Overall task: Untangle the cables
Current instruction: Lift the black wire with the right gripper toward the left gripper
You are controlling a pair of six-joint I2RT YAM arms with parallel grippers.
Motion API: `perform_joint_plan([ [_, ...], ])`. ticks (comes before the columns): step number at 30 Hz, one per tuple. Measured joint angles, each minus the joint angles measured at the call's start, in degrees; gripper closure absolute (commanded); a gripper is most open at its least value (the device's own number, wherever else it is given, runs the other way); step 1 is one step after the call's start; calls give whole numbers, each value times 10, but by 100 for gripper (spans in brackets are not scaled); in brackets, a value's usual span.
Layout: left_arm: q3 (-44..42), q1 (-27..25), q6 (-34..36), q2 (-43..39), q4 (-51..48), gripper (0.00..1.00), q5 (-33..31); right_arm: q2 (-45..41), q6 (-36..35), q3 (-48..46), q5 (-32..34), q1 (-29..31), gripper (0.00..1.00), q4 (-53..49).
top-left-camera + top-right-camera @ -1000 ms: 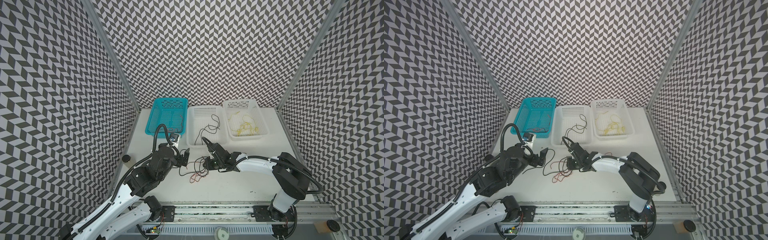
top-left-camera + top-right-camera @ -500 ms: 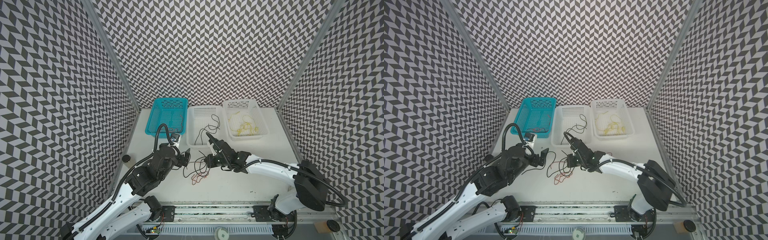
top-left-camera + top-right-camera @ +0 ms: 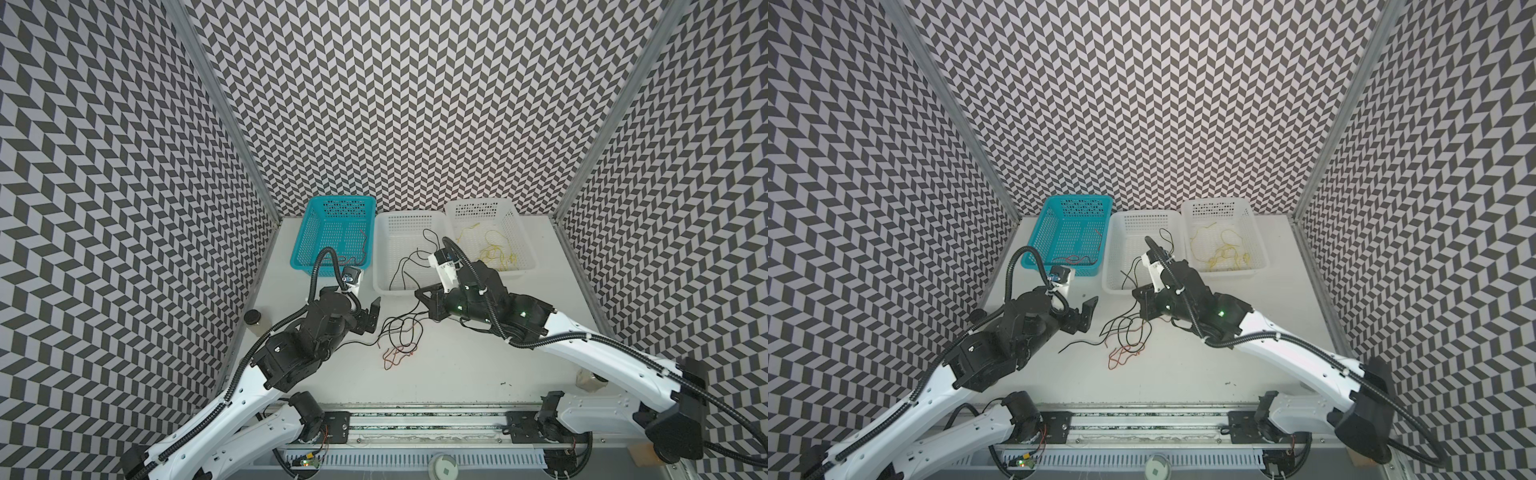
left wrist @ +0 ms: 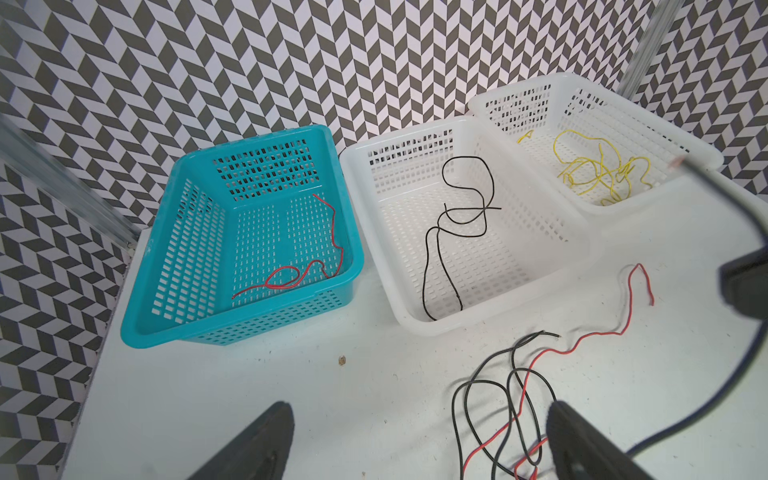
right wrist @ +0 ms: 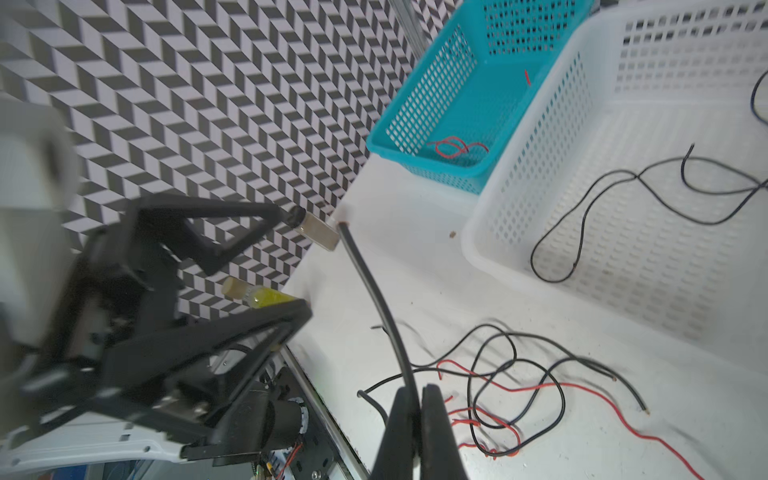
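A tangle of black and red cables lies on the white table between my two grippers. My right gripper is shut on one black cable, whose free end sticks out past the fingertips. It hovers near the front of the middle white basket. My left gripper stands open and empty just left of the tangle, one finger over its edge. More cables lie in the baskets: red in the teal basket, black in the middle one, yellow in the right white basket.
The three baskets stand in a row along the back wall. A small jar sits at the table's left edge and another at the front right. Patterned walls close in both sides.
My right gripper closed on the black cable and moved up and back toward the middle basket, drawing that cable out of the tangle. The left arm has barely moved.
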Motion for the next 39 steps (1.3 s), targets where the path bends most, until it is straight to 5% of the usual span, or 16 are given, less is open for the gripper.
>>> perform_joint_plan([
  [14, -31, 0, 7, -44, 20, 2, 133, 9, -68, 171, 2, 0, 100, -71],
  [31, -65, 0, 24, -73, 73, 0, 279, 28, -73, 182, -40, 0, 100, -87],
  [39, -65, 0, 26, -47, 73, 24, 296, 24, -72, 182, -54, 0, 100, -85],
])
